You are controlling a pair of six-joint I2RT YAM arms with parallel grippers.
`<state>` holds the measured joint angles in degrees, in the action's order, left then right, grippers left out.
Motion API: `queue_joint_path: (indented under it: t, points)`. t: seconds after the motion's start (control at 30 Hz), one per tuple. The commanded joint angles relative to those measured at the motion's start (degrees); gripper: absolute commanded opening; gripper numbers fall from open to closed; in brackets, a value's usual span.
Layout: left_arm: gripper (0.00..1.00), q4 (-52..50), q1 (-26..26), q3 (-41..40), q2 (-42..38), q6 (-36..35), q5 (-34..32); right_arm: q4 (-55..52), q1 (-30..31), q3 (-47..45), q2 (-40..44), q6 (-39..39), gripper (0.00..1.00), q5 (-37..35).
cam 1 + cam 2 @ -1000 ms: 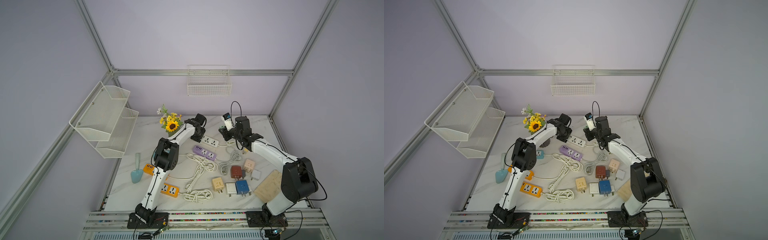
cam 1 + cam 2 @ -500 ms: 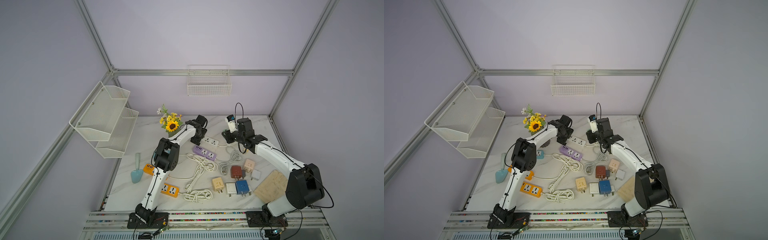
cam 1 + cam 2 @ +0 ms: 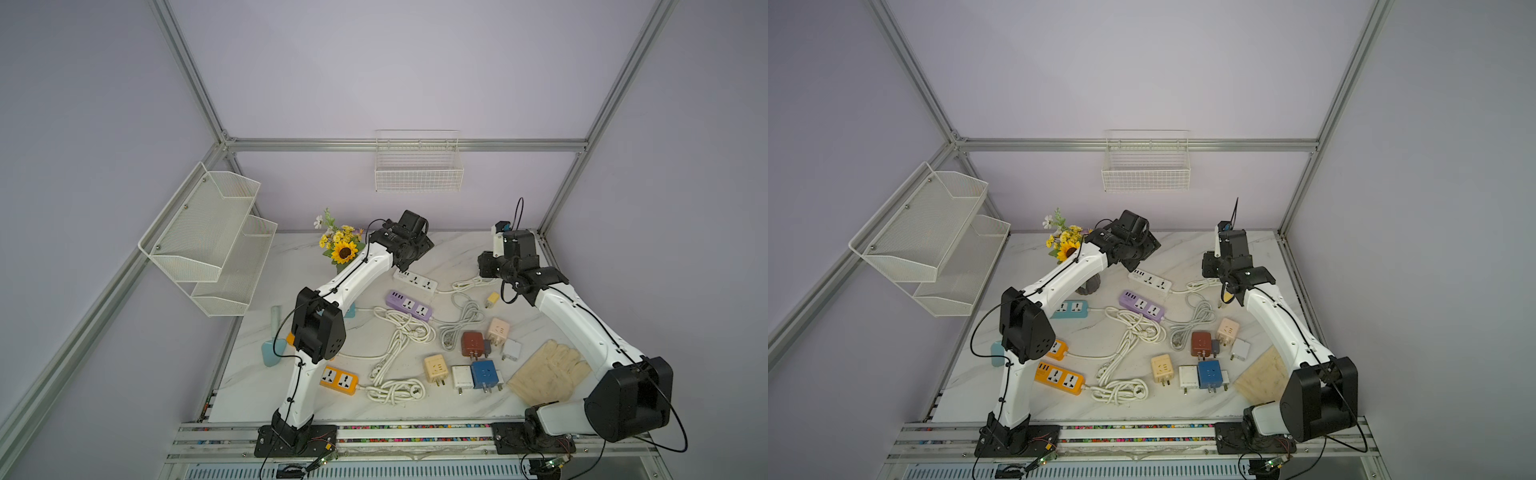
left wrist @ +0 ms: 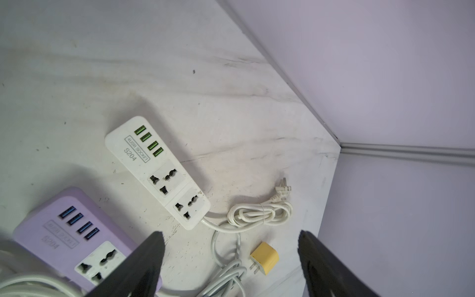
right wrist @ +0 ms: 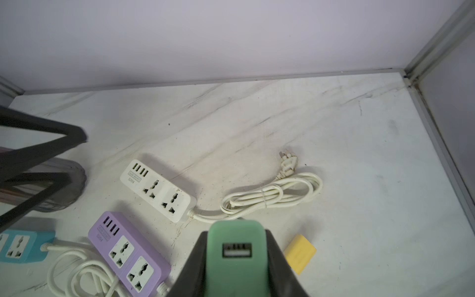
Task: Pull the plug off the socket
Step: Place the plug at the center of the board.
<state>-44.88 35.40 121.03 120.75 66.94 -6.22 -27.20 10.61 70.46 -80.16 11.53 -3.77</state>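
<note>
**ITEM: green plug, held clear of the white power strip**

**Right jaws.** Closed on the green plug (image 5: 237, 259), one jaw flat against each long side. The plug's port face is turned to the wrist camera, so its long axis runs along the jaws (its prongs are on the far side, hidden).

**Left jaws.** Spread wide and holding nothing. They hang above the worktop (image 3: 457, 249) near the white power strip (image 4: 159, 172) without touching it.

**Strip.** Both sockets are bare in both wrist views. In both top views its long axis lies slantwise, with the port end toward the left arm (image 3: 353, 282) and the cord end toward the right arm (image 3: 573, 311). The bundled white cord (image 5: 272, 195) trails off from the cord end.

**Relation that matters.** The plug is in the air, off the strip's cord end. The strip lies ahead of the right jaws and to one side, apart from them. The pull itself therefore reads as done. What is left, by my judgement, is to set the plug down, and that falls to the right arm alone.

**Neighbours.**
- A yellow plug (image 5: 299, 253) lies on the worktop just beside the right jaws (the likeliest thing to be knocked on the way down).
- The purple power strip (image 5: 128, 257) lies on the other side, a little further off.
- Bare worktop shows ahead, beyond the cord.
</note>
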Motion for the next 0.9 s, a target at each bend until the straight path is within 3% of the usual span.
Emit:
queue_joint_path:
  t: [0.0,0.27,0.67,0.87]
  points:
    - [0.84,2.0,0.3,-4.1,-6.4,-12.7,-4.3,-9.0,-2.9,3.1,0.5,6.3,0.20,-4.0]
    - [0.83,8.0,0.4,-19.2,-18.3,-26.5,-3.7,-25.3,-12.8,8.7,-6.3,15.3,0.20,1.4]
    - [0.78,15.9,1.6,-37.9,-28.4,-39.4,4.0,-27.0,-18.7,4.2,-15.8,18.6,0.21,16.3]
    - [0.76,18.3,2.5,-43.6,-30.6,-40.9,6.5,-26.0,-18.8,2.7,-18.6,20.2,0.24,17.2]
